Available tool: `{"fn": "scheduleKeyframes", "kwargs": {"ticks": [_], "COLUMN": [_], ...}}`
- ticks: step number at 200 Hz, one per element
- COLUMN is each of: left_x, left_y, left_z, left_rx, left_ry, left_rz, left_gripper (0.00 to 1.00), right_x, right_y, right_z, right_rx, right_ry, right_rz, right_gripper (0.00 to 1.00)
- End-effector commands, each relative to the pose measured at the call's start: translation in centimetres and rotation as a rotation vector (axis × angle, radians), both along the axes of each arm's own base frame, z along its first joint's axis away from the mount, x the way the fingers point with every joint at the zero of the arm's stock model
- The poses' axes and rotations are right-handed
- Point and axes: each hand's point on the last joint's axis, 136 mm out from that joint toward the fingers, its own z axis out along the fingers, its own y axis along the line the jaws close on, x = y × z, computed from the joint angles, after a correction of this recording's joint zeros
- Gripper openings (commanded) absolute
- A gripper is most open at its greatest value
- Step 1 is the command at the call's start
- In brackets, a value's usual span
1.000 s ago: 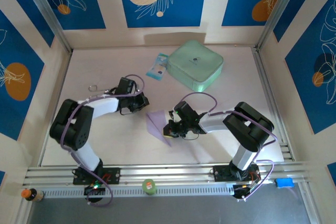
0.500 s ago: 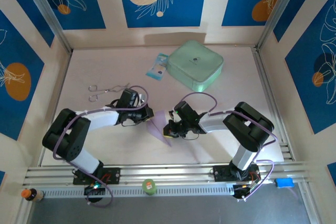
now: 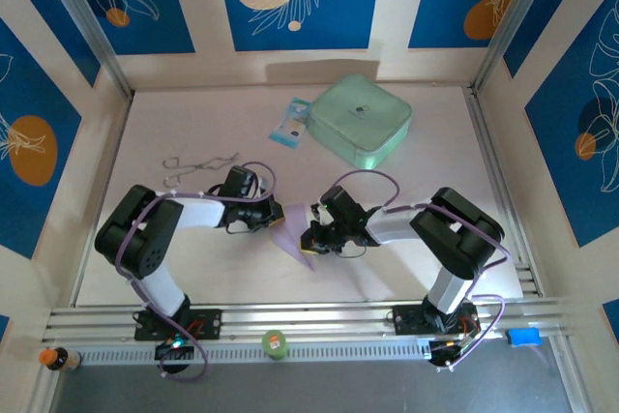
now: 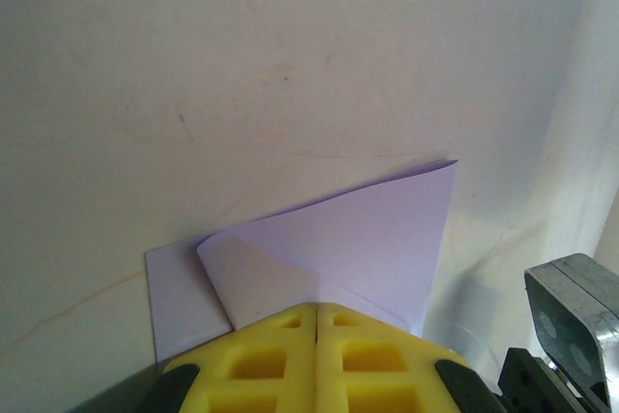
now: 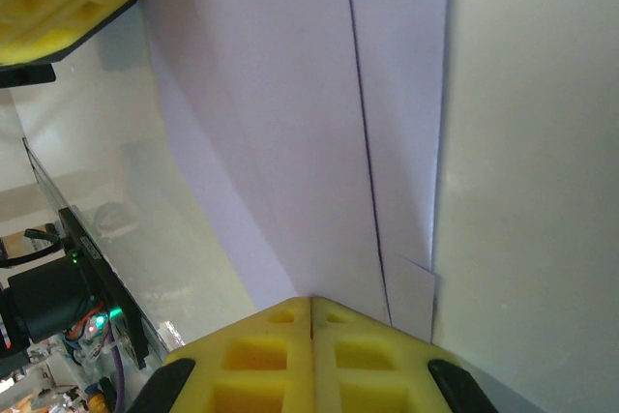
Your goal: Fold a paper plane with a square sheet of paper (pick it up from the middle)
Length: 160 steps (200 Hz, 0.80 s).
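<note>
The square sheet of paper (image 3: 293, 235) is pale lavender, creased into a pointed shape, and lies mid-table between both arms. My left gripper (image 3: 275, 212) is shut, its tips against the sheet's upper left edge. In the left wrist view a flap of the sheet (image 4: 368, 239) curls up and over just ahead of the shut yellow tips (image 4: 317, 309). My right gripper (image 3: 311, 237) is shut too, tips set on the sheet's right side. In the right wrist view the sheet (image 5: 290, 142) lies flat with a long crease, running under the tips (image 5: 311, 302).
A mint-green case (image 3: 363, 120) and a blue-white packet (image 3: 289, 123) sit at the back of the table. Thin metal tongs (image 3: 198, 166) lie just behind the left arm. A metal rail (image 3: 309, 321) with a green cap (image 3: 276, 343) borders the near edge.
The left gripper moved right and toward the near edge, from clear of the sheet to its edge, and a flap now stands curled up. The right gripper has stayed put.
</note>
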Motion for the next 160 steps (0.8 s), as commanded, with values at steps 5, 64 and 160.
{"fn": "scheduleKeyframes", "kwargs": {"ticks": [5,64,160], "left_x": [2.6,4.9,0.3], "left_y": [3.4,4.4,1.6], "left_z": [-1.5,-0.5,6.0], "left_rx": [0.101,0.095,0.017], "left_ry": [-0.017,-0.030,-0.140], "left_rz": [0.104,0.129,0.043], "left_gripper": [0.03,0.03,0.07], "right_x": [-4.3,-4.3,-3.3], "right_y": [-4.8,-4.7,-4.4], "right_z": [-5.6,-5.6,-4.4], "right_rx": [-0.241,-0.238,-0.198], "right_ry": [0.180,0.179,0.149], "right_rz": [-0.008,-0.002,0.038], "right_gripper": [0.00,0.00,0.00]}}
